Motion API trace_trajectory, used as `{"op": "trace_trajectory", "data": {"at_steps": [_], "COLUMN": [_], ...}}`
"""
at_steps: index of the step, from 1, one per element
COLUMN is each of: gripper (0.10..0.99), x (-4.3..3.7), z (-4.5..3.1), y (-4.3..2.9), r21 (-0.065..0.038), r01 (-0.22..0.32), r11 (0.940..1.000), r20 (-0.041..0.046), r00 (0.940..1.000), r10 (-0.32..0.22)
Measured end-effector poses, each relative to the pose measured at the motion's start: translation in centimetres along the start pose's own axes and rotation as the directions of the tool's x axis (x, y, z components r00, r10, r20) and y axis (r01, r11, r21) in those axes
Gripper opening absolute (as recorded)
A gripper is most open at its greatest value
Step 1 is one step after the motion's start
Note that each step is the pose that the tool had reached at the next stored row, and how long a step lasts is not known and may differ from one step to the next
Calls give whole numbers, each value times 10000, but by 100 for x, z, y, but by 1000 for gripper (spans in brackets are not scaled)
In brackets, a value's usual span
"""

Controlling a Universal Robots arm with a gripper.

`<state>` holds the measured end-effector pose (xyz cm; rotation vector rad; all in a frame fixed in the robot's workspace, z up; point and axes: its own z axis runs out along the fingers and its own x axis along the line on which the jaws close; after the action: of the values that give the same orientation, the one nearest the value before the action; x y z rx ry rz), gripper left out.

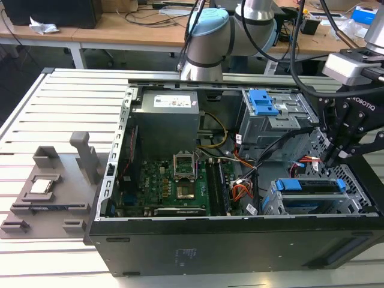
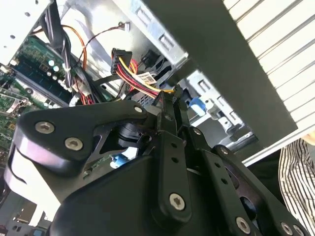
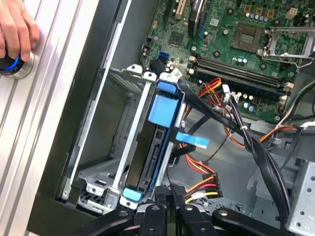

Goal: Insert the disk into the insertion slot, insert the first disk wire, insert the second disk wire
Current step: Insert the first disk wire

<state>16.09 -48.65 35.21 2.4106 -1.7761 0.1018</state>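
Right up against the lens in the second wrist view is the gripper [image 2: 166, 101]: black linkage and bolts, fingers drawn together to a narrow point. A yellow, red and black power wire [image 2: 140, 81] runs from its black plug [image 2: 118, 54] straight into those tips. It looks nipped between them a little behind the plug, though the fingers themselves hide the actual contact.

In the first wrist view the disk [image 3: 147, 162] sits on edge in its blue carrier [image 3: 161, 109], inside the insertion slot [image 3: 106, 142], so the first step looks done. The exterior view agrees: the disk [image 1: 312, 195] lies low in the silver cage [image 1: 271, 204], with the gripper [image 1: 332, 157] poised just above it, near the case wall on the exterior view's right.

The relation that matters is this. The disk's exposed edge runs lengthwise away from the gripper [image 3: 171, 194] towards the motherboard [image 3: 236, 44], and one blue end of the carrier sits just beside the fingertips. The plug [image 3: 212, 184] hangs on the open side of the disk, near it but not touching, and not mated as far as I can judge. A blue-ended flat lead [image 3: 193, 140] lies loose beside the carrier.

Off on the bench, a person's hand [image 3: 15, 27] rests on a blue-lit button [image 3: 12, 66].
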Motion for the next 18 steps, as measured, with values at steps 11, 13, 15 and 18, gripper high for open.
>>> {"op": "trace_trajectory", "data": {"at_steps": [11,13,15,18], "gripper": [165,165,165,165], "x": [108,108,108,107], "z": [44,45,46,47], "y": [67,67,67,67], "r21": [-157,-225,-280,-331], "r01": [-1071,-1519,-1875,-2193], "r11": [9941,9881,9819,9751], "r20": [72,98,117,133], "r00": [9942,9883,9821,9754], "r10": [1072,1521,1879,2199]}}
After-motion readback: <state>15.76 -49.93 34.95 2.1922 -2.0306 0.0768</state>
